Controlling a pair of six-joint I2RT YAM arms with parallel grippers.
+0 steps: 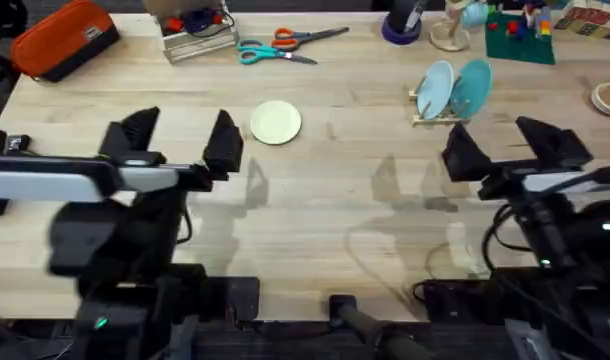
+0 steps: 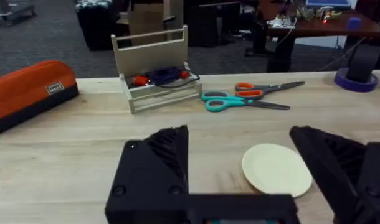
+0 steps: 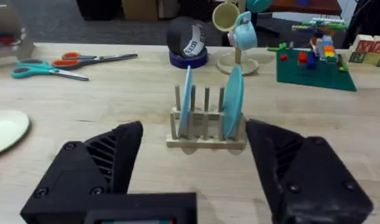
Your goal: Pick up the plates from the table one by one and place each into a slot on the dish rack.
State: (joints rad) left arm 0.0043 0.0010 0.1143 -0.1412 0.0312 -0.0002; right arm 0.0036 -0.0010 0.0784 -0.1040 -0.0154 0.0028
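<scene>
- We're seeing the left tool (image 1: 175,140) hovering over the worktop (image 1: 315,230), fingers spread wide, nothing between them.
- In the left wrist view the same tool (image 2: 258,168) is sitting just short of the cream-yellow plate (image 2: 276,169), which is showing in the gap between the two black fingers (image 2: 156,165); no contact that we can see.
- The cream-yellow plate (image 1: 276,123) is lying flat on the worktop, just beyond and to the right of the left tool, well apart from the dish rack (image 1: 440,112).
- The right tool (image 1: 505,145) is hanging over the right side of the worktop, near side of the rack, fingers also spread wide and gripping nothing.
- From the right wrist view, the right tool (image 3: 193,168) is facing the dish rack (image 3: 205,137) straight on, rack sitting apart from the fingertips.
- The light blue plate (image 3: 186,102) is standing on edge in a slot near the rack's left end; the teal plate (image 3: 232,102) is standing on edge in a slot near the right end, with bare dowels between them.
- Overhead, light blue plate (image 1: 436,88) and teal plate (image 1: 472,86) are both leaning slightly in the rack.
- Along the far edge we're also noting scissors (image 1: 280,45), an orange case (image 1: 65,38), a small crate (image 1: 197,35) and a tape roll (image 1: 402,27).
</scene>
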